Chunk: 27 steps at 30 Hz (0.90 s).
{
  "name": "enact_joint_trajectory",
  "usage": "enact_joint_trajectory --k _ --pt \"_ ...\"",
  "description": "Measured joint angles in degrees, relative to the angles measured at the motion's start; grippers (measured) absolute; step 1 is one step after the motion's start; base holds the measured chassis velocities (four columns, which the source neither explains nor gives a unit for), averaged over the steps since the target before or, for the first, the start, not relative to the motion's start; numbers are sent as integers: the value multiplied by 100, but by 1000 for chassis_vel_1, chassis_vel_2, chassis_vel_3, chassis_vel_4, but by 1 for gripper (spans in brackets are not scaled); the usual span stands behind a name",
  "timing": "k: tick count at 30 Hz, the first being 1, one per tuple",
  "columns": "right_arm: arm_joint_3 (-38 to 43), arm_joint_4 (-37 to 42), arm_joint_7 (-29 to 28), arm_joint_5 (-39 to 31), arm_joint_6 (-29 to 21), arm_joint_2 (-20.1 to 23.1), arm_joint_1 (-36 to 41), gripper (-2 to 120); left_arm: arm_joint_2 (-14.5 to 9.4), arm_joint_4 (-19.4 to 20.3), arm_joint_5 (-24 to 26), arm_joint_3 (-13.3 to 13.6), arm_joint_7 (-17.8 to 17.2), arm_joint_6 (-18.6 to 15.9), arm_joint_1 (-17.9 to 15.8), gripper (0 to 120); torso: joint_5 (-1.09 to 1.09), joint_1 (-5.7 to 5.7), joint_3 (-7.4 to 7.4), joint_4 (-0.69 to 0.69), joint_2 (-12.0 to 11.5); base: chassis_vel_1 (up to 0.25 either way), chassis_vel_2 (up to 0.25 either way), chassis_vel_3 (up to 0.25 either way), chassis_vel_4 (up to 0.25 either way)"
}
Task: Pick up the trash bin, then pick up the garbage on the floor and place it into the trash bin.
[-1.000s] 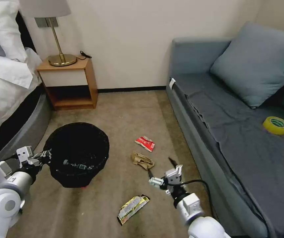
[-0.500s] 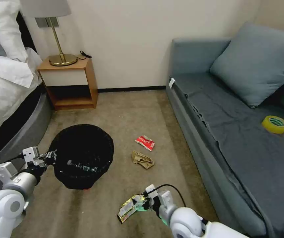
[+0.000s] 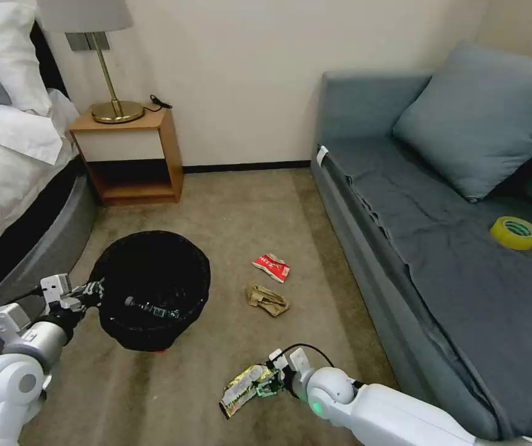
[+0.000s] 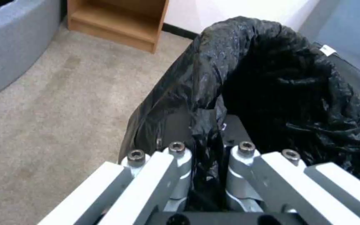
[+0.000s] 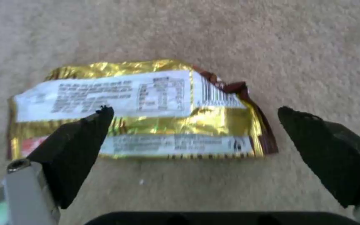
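Sofa (image 3: 439,248) runs up my right side, bed (image 3: 5,179) on my left, nightstand (image 3: 130,155) far against the wall, carpet (image 3: 235,210) between them. The bin (image 3: 151,288) hangs near-left off the floor, and my left gripper (image 3: 83,296) has it by the left rim, fingers clamped shut on the black liner folded over that edge. A clear bottle (image 3: 151,308) lies inside it.

Out on the carpet: the red packet (image 3: 271,267) mid-floor, the brown paper (image 3: 267,300) just nearer, and the gold wrapper (image 3: 247,384) nearest of all. My right gripper (image 3: 273,385) is down low at the wrapper's right end, jaws spread wide, nothing in them yet.

I reckon that wrapper is featherlight, thin crinkly foil, slick and flat to the pile. It'll slide or buckle sooner than lift, so I'd pinch across its narrow width near the torn brown end, where it puffs up a little.

The head view gives the layout but shows my right fingers only small, ahead of the wrist. The right wrist view fills that in: both black fingertips (image 5: 78,139) straddle the wrapper (image 5: 142,109), one over its lower edge, the other off past the torn end on bare carpet. The left wrist view shows the liner (image 4: 247,81) bunched right between my fingers (image 4: 176,156), which the head view leaves too small to read.
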<state>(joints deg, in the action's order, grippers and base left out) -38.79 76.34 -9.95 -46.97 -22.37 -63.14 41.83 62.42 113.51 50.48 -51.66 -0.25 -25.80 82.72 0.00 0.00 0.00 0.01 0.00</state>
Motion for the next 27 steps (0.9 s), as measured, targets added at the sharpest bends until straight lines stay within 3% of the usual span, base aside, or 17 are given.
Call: enact_joint_trajectory --k 7,25,27 --pt "199 -464 70 278 192 -273 175 100 -98 -132 59 34 24 32 -118 6 0 0 0 -1 0 0 0 0 0" --pt "254 -483 -16 764 331 -469 419 100 -112 -235 69 42 55 87 -150 6 0 0 0 -1 0 0 0 0 0" --pt "238 -505 -22 806 344 -491 419 94 -112 -258 73 24 57 94 -149 6 0 0 -1 -1 0 0 0 0 0"
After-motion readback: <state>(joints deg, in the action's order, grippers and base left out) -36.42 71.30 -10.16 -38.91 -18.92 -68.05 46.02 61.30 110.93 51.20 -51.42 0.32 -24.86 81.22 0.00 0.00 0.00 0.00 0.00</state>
